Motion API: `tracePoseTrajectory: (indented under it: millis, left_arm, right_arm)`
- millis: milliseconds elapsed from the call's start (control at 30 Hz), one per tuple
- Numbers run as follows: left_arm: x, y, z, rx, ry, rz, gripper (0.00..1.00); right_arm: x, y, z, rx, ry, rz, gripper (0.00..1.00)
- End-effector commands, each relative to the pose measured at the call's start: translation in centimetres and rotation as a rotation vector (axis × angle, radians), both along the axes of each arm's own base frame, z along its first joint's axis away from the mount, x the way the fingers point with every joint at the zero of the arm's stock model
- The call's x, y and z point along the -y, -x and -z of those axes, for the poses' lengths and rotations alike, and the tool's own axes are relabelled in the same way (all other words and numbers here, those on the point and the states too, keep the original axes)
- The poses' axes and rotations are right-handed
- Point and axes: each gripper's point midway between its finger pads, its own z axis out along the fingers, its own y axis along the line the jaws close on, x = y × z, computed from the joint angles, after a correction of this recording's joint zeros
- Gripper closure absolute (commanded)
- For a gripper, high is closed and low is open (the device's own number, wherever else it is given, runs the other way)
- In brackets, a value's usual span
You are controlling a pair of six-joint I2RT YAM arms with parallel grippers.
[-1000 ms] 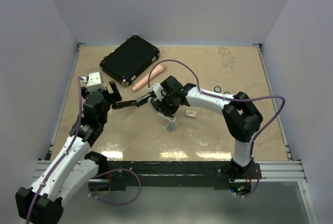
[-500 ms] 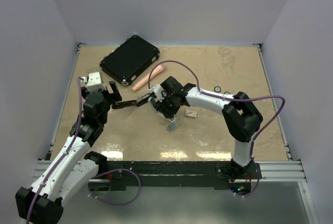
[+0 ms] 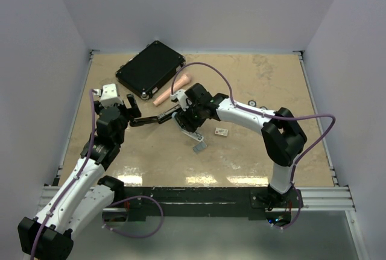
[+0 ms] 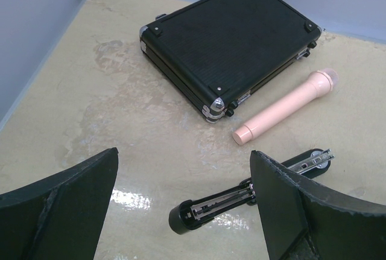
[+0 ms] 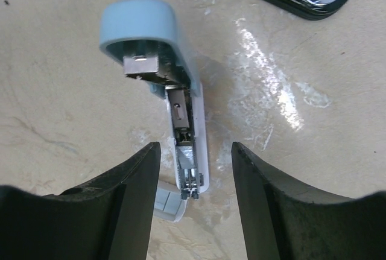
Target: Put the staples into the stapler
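A light blue stapler [image 5: 181, 109] lies opened on the table, lid [image 5: 143, 34] swung back and channel bare. The staples [image 5: 186, 155], a short grey ribbed block, sit in that channel near its front end. My right gripper [image 5: 196, 202] hangs open just above, one finger on each side of the stapler, touching nothing. From above, the right gripper [image 3: 189, 126] is over the blue stapler [image 3: 195, 139]. A black stapler [image 4: 241, 198] lies folded open in front of my left gripper [image 4: 184, 209], which is open and empty. The top view shows the left gripper [image 3: 133, 111] at the end of the black stapler [image 3: 154, 119].
A black hard case [image 3: 150, 69] lies at the far left, with a pink cylinder [image 3: 172, 89] beside it. A small pale flat piece [image 3: 221, 131] rests right of the blue stapler. Two small black rings [image 3: 252, 104] lie further right. Walls stand along the table's edges.
My right gripper has opened wider and its wrist has shifted slightly toward the far left. The staples stay in the blue stapler's channel. The left arm has not moved.
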Motion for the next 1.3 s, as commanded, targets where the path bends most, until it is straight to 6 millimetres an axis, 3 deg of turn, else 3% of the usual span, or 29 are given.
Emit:
tracePoseTrajectory:
  millis: [0, 800, 1267]
  left_arm:
    - [0.0, -0.3, -1.1, 0.042, 0.021, -0.005, 0.05]
    - [0.1, -0.3, -1.1, 0.043, 0.024, 0.006, 0.05]
    - [0.1, -0.3, -1.2, 0.046, 0.024, 0.004, 0.05]
  right_arm:
    - [-0.8, -2.5, -2.8, 0.099, -0.058, 0.105, 0.44]
    - [0.7, -1.4, 2.2, 0.028, 0.042, 0.11, 0.44]
    - [2.1, -0.7, 1.9, 0.035, 0.074, 0.119, 0.44]
